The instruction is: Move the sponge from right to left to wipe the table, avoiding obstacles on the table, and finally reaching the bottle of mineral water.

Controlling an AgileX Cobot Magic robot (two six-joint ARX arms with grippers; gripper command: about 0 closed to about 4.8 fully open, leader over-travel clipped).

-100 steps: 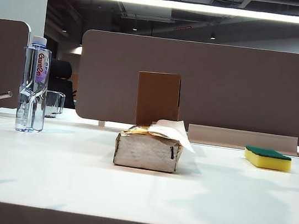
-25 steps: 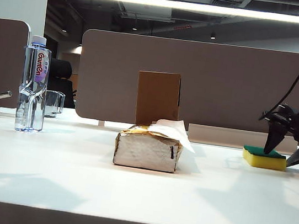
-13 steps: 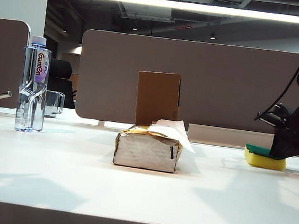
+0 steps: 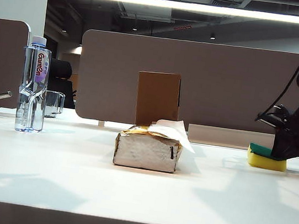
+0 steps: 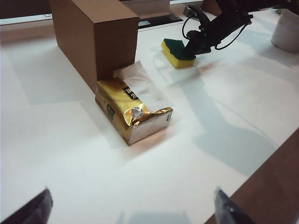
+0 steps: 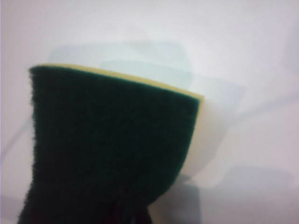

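The sponge (image 4: pixel 265 157) sits at the right end of the table (image 4: pixel 73 179), yellow foam below, dark green scouring face up. My right gripper (image 4: pixel 281 154) is down on it, jaws pressed together on its right end; the near left edge looks slightly tipped up. I judge it light and soft: it will squash under a pinch and may flex or drag as I slide it, and the foam underside should grip the smooth top a little. A hold across the short sides, low and near the middle, would keep it flat.

Left of it, mid-table and well apart, stands the box (image 4: pixel 148 151), crumpled, with white paper poking out and a separate brown cardboard box upright behind. Far left stands the bottle (image 4: pixel 34 84), tall, clear and probably easy to topple. My left gripper (image 5: pixel 131 205) hangs spread wide above the near table edge, holding nothing.
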